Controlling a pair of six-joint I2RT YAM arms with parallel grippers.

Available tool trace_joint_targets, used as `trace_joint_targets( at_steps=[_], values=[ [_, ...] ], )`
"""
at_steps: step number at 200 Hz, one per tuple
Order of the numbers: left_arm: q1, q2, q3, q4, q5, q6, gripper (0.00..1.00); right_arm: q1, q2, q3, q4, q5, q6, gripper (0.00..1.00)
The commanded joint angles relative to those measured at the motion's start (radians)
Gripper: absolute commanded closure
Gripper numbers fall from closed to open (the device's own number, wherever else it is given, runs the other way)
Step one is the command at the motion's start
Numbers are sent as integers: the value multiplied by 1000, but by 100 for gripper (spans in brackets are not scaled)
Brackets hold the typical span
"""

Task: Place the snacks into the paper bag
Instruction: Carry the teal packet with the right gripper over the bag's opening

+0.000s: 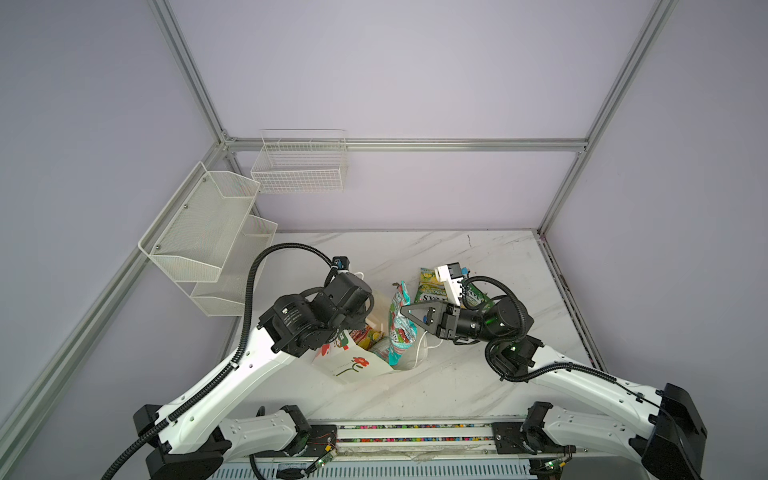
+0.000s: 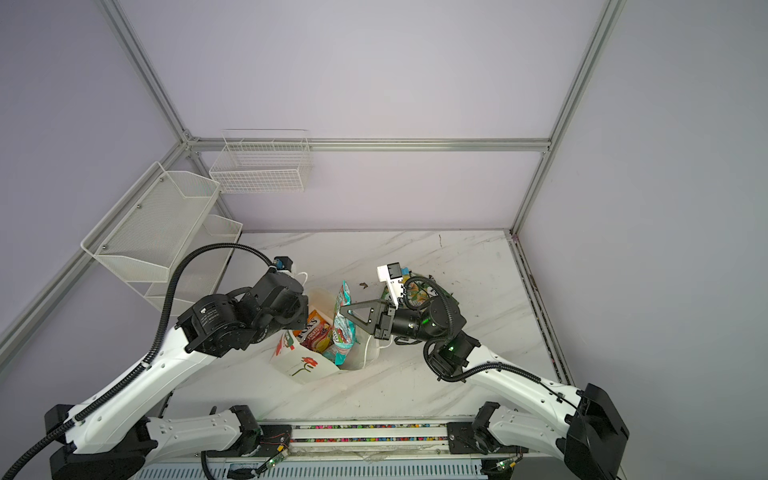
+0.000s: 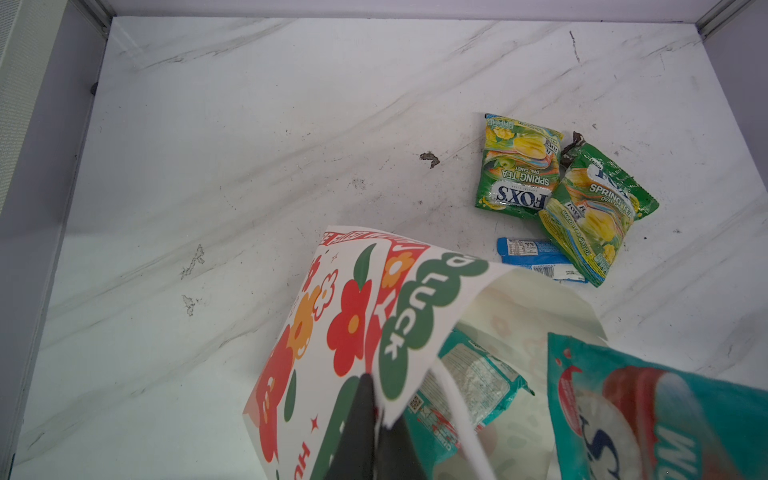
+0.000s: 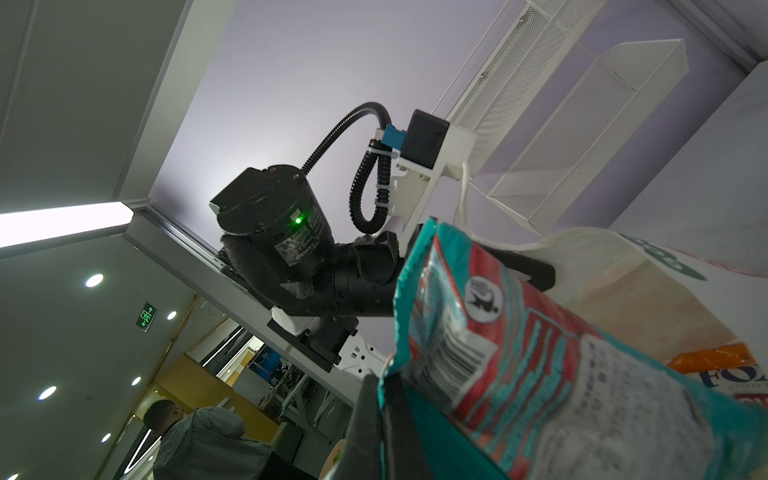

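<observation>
Left jaws pinch paper bag [image 3: 332,332]; right jaws pinch teal packet [image 1: 402,334]; outside: two green packets [image 3: 517,166] [image 3: 598,208], one blue bar [image 3: 536,255].

This is a robotics lab test cell: a marble-patterned table [image 1: 465,386] is boxed in by an aluminium frame [image 1: 399,144] and plain lilac panels [image 1: 415,75], with two robot arms [image 1: 232,374] mounted at its front edge. Beyond the cell, the right wrist view shows ceiling downlights [image 4: 94,280], a green exit sign [image 4: 146,316] and a person [image 4: 199,440].
</observation>
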Motion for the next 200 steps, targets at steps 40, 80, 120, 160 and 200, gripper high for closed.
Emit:
trace_joint_targets(
  at_steps=[40,80,120,160,200],
  values=[
    [1,-25,-19,84,-11,-11,100,9,65,69,155,-33,-4,100],
    [1,-27,-21,85,-12,-14,100,8,102,101,164,-35,-17,100],
    [1,-32,-25,85,-12,-17,100,10,134,90,222,-33,12,100],
    [1,-32,-27,88,-12,-17,100,12,142,58,269,-23,39,100],
    [2,-32,-27,90,-10,-18,100,25,147,43,284,-10,45,100]
  ],
)
